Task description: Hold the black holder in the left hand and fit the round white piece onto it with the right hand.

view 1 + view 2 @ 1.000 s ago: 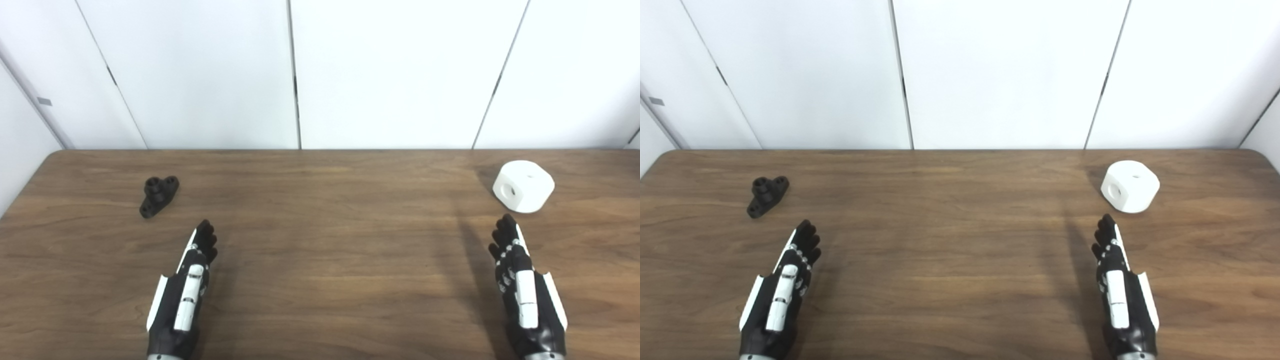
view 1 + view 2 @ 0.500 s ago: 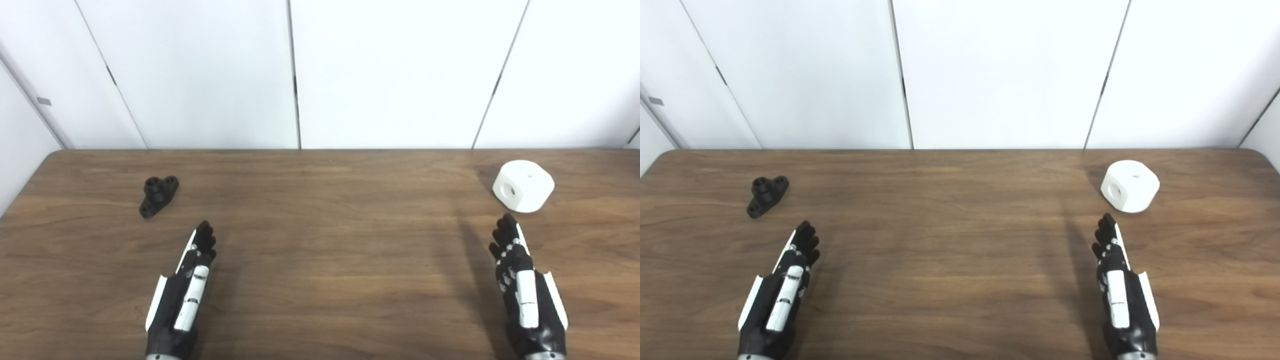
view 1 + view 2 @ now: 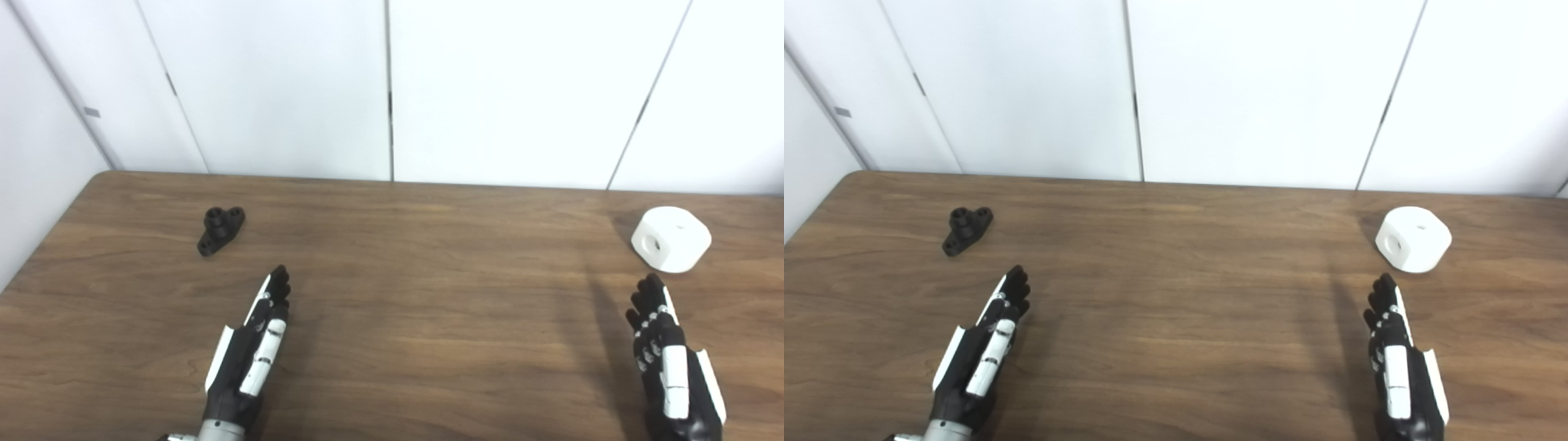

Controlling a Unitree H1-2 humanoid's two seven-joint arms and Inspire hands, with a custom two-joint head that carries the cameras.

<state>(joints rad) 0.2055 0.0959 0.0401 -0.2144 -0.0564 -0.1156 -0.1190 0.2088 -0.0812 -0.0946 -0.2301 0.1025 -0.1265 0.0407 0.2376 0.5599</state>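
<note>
Right robot hand (image 3: 670, 361) partly cropped

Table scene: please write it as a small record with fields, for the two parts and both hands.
surface: wooden table
black holder: lying on the table, far left, not held
round white piece: on the table, far right, a hole in its side and a smaller one on top
left hand: open, empty, short of the black holder
right hand: open, empty, just short of the round white piece
task state: nothing grasped yet
</note>
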